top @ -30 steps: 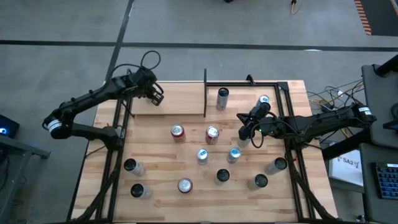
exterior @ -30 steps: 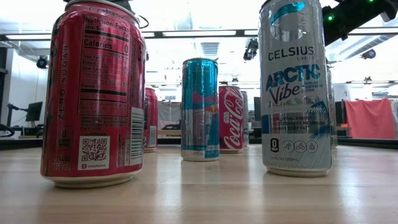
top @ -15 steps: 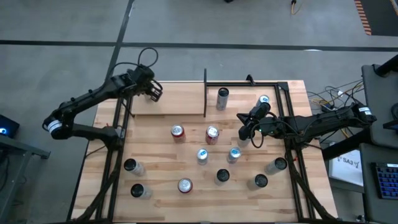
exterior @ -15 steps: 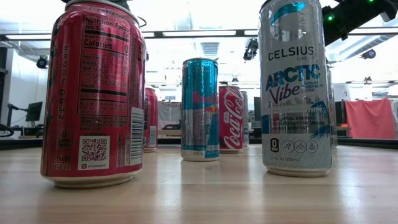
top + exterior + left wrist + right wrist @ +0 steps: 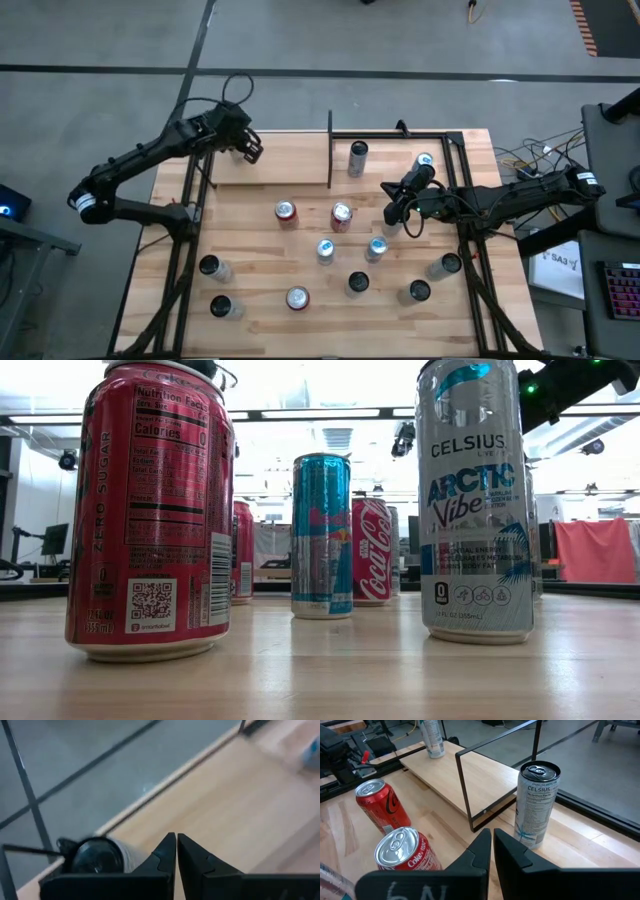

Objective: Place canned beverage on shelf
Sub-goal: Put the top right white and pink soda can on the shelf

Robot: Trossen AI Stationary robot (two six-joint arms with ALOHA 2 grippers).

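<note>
Canned beverage, next candidate (judgement): the silver Celsius can (image 5: 358, 158), standing upright on the table (image 5: 250, 250), just off the shelf's right-hand end and not yet on it.

1. Shelf (image 5: 280, 165): pale plywood panel w/ thin black rods, at the far-left part of the table. One tall can (image 5: 432, 740) appears to stand at its far end, close to the left gripper; the base contact can't be confirmed.
2. Left gripper (image 5: 248, 150): fingers pressed together, nothing between them. It sits over the shelf's left end, and its wrist view shows a dark can top (image 5: 97, 859) just beside the fingers, apart from them.
3. Right gripper (image 5: 392, 212): fingers closed, holding nothing. It hovers mid-table, near two red Coke cans (image 5: 402, 850).
4. Key relation: the Celsius can (image 5: 536, 805) lies ahead of the right gripper and off to one side, w/ the shelf panel (image 5: 470, 772) beyond and beside it. Can's long axis is vertical, so a side grasp across the body suits it. Right arm is clearly nearer; left arm is at the shelf's opposite end.
5. Req'd before approach (judgement): jaws must part wider than the can body. Watch the nearer Coke can during the reach, since it stands close to the fingers.
</note>
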